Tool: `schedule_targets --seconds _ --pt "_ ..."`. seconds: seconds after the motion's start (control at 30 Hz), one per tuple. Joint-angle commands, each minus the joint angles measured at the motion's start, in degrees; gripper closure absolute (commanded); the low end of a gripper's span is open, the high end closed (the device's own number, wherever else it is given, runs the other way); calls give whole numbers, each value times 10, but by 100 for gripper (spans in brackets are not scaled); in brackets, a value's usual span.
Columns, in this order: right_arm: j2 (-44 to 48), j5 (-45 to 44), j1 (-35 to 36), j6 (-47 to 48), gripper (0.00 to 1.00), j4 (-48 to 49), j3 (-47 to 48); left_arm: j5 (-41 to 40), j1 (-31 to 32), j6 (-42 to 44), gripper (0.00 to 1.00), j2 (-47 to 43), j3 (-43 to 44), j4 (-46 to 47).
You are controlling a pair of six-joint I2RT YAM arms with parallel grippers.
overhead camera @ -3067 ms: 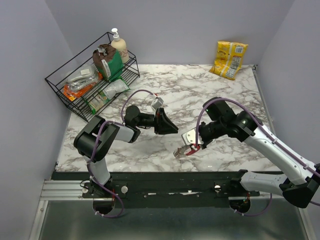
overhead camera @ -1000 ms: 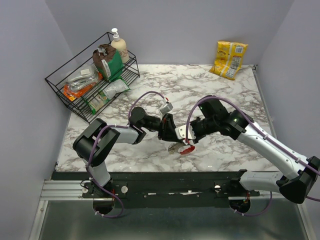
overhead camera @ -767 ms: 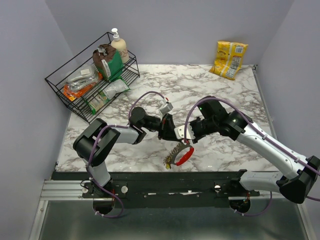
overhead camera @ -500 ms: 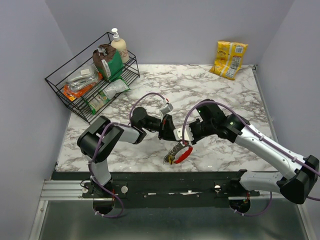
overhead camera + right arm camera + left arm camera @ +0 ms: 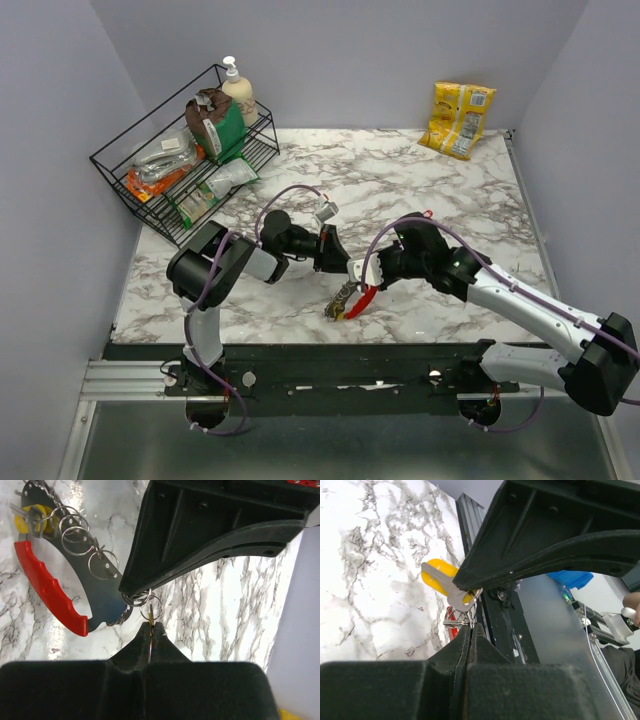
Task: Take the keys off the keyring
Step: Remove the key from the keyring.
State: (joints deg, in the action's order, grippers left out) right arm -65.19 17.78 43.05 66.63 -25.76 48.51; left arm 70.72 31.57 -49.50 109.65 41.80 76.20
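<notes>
Left gripper [image 5: 338, 256] and right gripper [image 5: 363, 274] met tip to tip low over the near middle of the marble table [image 5: 440, 190], each with its jaws pressed together on thin wire. From above they came in from opposite sides and nearly touched. The bunch dangled just below them, either clear of the table or brushing it; I could not tell which.

The keyring [image 5: 360, 300] hung under the two tips. The red loop curved along its largest part, a dark flat plate [image 5: 100, 594] that carried a row of thin metal rings [image 5: 75, 540]. In the right wrist view the right gripper pinched one small ring at the plate's near end, and the left gripper's tip bore on the cluster of rings directly opposite. The left wrist view showed the left gripper nipping a fine wire ring as well.

The keys [image 5: 340, 306] were the smallest things — a yellow-headed key [image 5: 439, 573] with a plain silver key [image 5: 456, 597] lying across it, both threaded at the far end of the rings.

By my reading the task was barely begun. No key lay loose on the table in any view, and every key I could see was attached. The step in hand looked like getting a firm hold on a ring — sliding each key round and off was all left to do.
</notes>
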Motion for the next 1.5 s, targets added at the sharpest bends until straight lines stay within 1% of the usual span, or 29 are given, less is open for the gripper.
schedule_targets --seconds 0.0,0.07,0.17,0.2,0.3,0.5,0.57,0.67,0.7,0.8,1.0,1.47 --pt "2 -20 -4 -22 99 69 -16 -18 -7 10 98 20 13 203" --pt "1 -20 -4 -27 99 82 -24 -22 -7 13 98 24 14 199" --pt "2 -19 -4 -28 99 96 -37 -35 -6 44 99 15 12 161" --pt "3 -18 -4 -28 99 97 -39 -39 -6 77 99 12 10 122" --pt "4 -13 -4 -33 99 100 -44 -53 -5 120 99 -7 7 58" --pt "-13 -19 -4 -35 99 108 -48 -59 -5 128 99 -4 7 52" --pt "-15 -23 -4 -35 99 110 -48 -66 -5 144 99 -7 7 37" --pt "-13 -27 -4 -39 99 115 -50 -90 -3 191 99 -28 9 -38" --pt "-14 -27 -4 -40 99 116 -50 -95 0 233 99 -34 10 -87" --pt "-13 -27 -4 -41 99 118 -53 -119 4 282 99 -51 14 -150" --pt "-16 -35 -4 -40 99 127 -58 -144 4 299 99 -53 15 -176" --pt "-12 -53 -4 -27 99 134 -70 -147 3 306 99 -68 14 -188"
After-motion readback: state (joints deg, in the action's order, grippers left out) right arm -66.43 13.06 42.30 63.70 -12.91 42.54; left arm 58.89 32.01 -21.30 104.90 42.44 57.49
